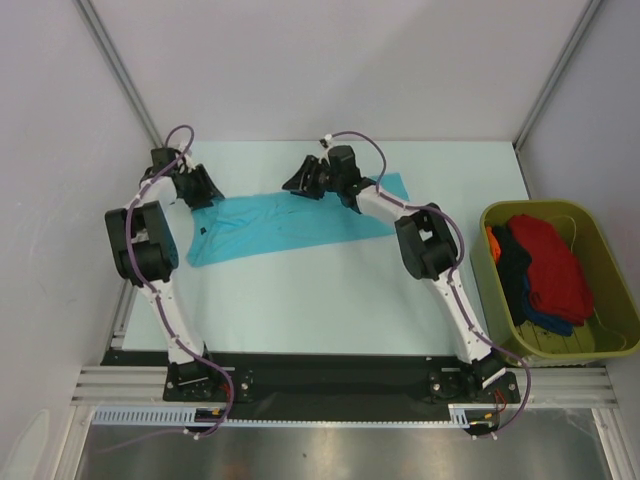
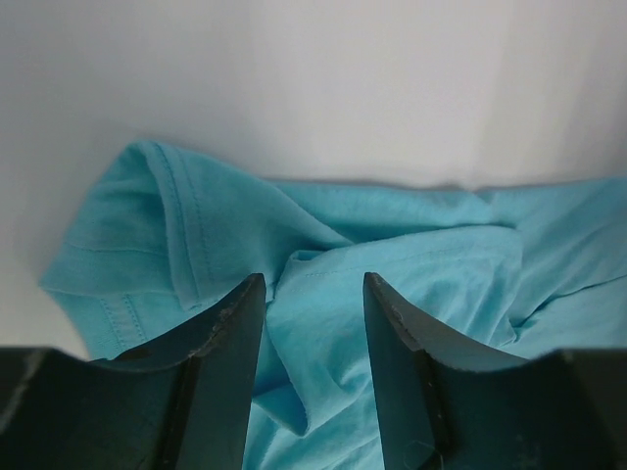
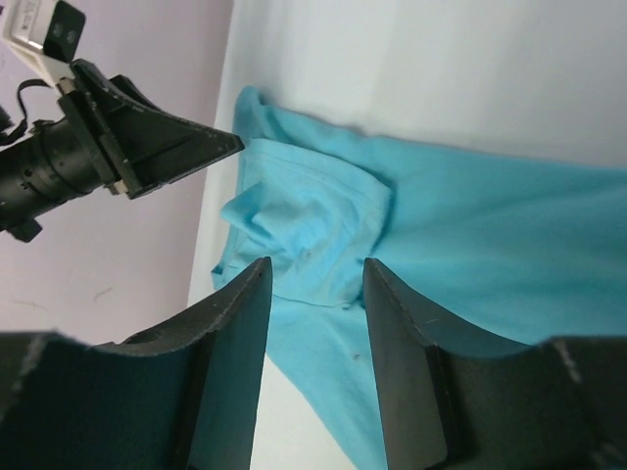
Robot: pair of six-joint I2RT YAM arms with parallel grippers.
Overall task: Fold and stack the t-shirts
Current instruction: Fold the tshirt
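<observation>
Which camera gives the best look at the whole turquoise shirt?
The top external view: nearly the whole turquoise shirt shows, spread out. The left wrist view shows only a bunched sleeve, the right wrist view one crumpled end.

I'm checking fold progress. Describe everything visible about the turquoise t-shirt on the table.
The turquoise cloth t-shirt lies on the pale table as a long slanted band, mostly flat. Its left end is rumpled, with a stitched sleeve hem bunched up. It looks soft, thin and plain-coloured.
</observation>
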